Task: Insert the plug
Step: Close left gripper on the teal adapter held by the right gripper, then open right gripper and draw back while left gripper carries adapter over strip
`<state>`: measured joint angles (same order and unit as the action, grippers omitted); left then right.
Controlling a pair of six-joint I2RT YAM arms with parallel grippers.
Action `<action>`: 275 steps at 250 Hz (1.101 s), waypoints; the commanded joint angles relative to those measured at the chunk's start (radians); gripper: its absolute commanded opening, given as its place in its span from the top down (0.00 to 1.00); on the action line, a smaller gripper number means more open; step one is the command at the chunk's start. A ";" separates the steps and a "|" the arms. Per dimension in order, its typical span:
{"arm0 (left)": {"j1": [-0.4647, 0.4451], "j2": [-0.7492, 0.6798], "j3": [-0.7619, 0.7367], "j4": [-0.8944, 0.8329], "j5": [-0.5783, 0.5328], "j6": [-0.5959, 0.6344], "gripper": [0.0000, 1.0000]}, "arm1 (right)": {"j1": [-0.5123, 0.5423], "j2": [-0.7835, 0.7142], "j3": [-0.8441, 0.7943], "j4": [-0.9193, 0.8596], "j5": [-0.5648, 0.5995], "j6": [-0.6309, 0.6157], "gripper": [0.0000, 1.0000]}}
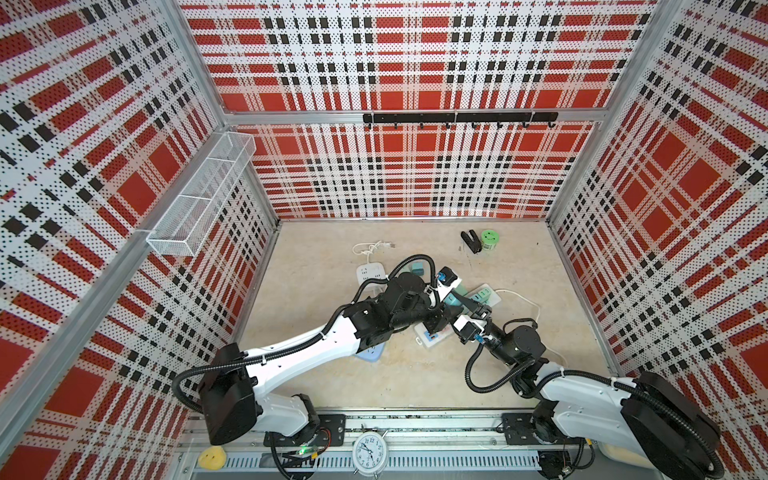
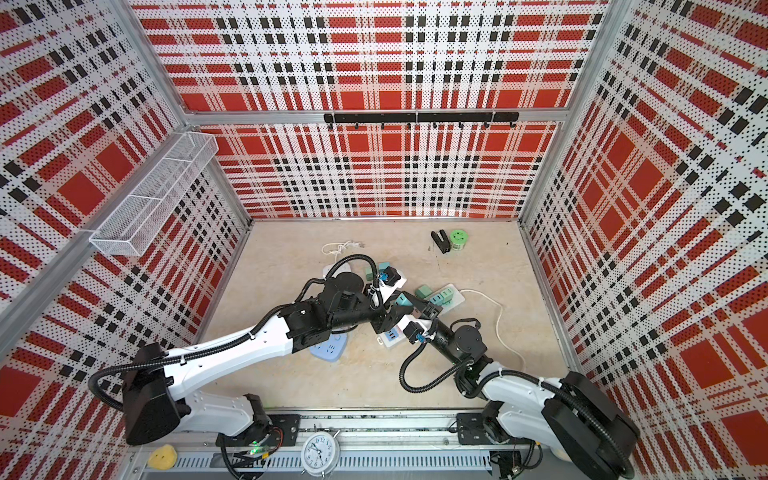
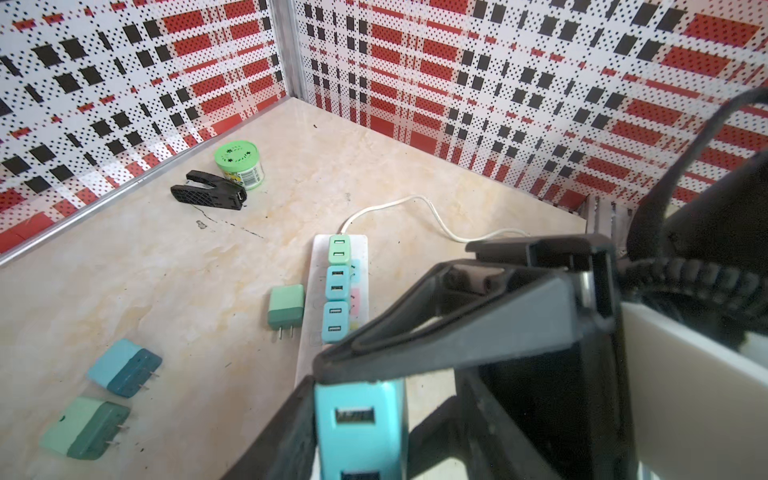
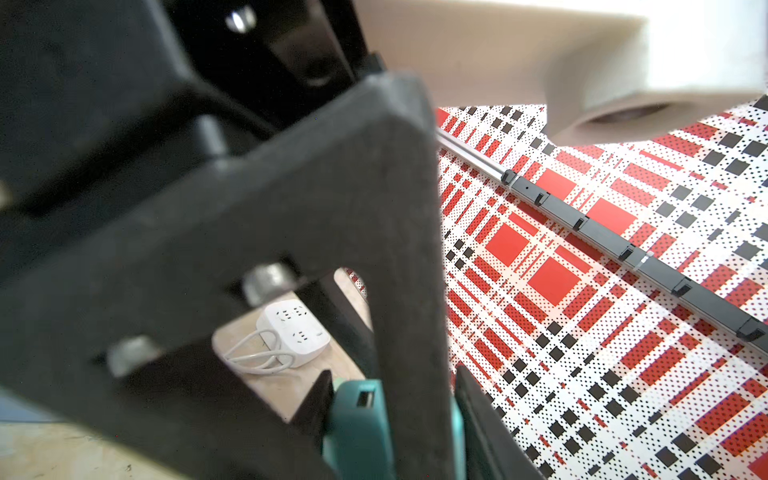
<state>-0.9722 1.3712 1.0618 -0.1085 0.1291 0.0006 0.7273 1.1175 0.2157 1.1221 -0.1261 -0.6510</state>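
You are holding the teal plug (image 3: 357, 428) raised at the uncorded end of the power strip (image 3: 319, 266). The right gripper (image 4: 395, 415) is clenching its body; the left gripper (image 3: 382, 415) is straddling it, grip not determinable. It is likely handling light, rigid, slick: be gripping flat sides, prongs clear.

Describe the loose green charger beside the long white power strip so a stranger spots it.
Find the long white power strip with three chargers plugged in a row. Beside it lies a two-tone green charger cube; unlike those neighbours, it is unplugged, prongs bare.
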 commanded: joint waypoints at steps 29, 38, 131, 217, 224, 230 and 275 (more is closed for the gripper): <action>-0.017 0.045 0.069 -0.118 -0.026 0.013 0.54 | -0.020 -0.013 0.033 0.013 -0.046 0.000 1.00; -0.019 0.056 0.076 -0.126 -0.021 0.013 0.55 | -0.020 -0.010 0.035 0.014 -0.057 0.001 1.00; -0.023 0.124 0.126 -0.170 0.040 0.021 0.74 | -0.020 0.010 0.055 0.044 -0.117 0.011 1.00; -0.022 0.148 0.147 -0.188 0.037 0.018 1.00 | -0.020 0.039 0.049 0.089 -0.121 0.039 0.58; -0.021 0.149 0.146 -0.188 0.020 0.015 1.00 | -0.021 0.041 0.047 0.090 -0.119 0.047 0.46; -0.019 0.147 0.145 -0.187 0.005 0.011 1.00 | -0.020 0.041 0.043 0.094 -0.118 0.054 0.40; 0.002 0.130 0.127 -0.171 -0.146 -0.025 1.00 | -0.009 0.032 -0.018 0.129 -0.043 0.122 0.05</action>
<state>-0.9787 1.5047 1.1946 -0.2722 0.0788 -0.0074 0.7078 1.1545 0.2195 1.1252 -0.2012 -0.5850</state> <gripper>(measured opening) 0.305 0.877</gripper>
